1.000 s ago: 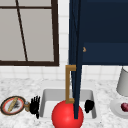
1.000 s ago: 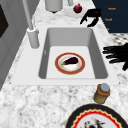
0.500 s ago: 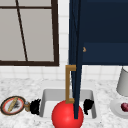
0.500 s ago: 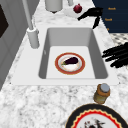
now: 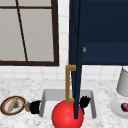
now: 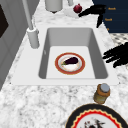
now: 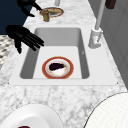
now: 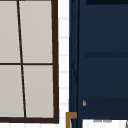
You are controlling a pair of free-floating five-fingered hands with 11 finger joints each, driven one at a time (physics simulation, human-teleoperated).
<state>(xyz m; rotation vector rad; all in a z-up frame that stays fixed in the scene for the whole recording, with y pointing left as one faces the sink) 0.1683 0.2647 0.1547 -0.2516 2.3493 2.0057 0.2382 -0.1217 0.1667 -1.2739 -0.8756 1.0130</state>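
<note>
The left hand [image 5: 35, 106] hangs over the counter at the sink's left rim, fingers spread and straight, holding nothing. In the left side view it [image 6: 117, 55] reaches in from the front edge, its fingertips over the sink's [image 6: 72, 33] near corner, with the small amber jar [image 6: 102, 93] near it on the marble (grey lid, close beside a red-rimmed plate [image 6: 96, 120]). In the front view that jar [image 5: 27, 106] stands just beside the hand, perhaps touching; I cannot tell.

The right hand [image 5: 84, 102] hovers over the sink's right side, behind the open navy cabinet door [image 5: 76, 57]. In the right side view it [image 7: 23, 37] is open too, fingers fanned over the basin's edge, gripping nothing.

In the basin lies a red-rimmed dish with an eggplant [image 6: 70, 61] on it, well below both hands.
</note>
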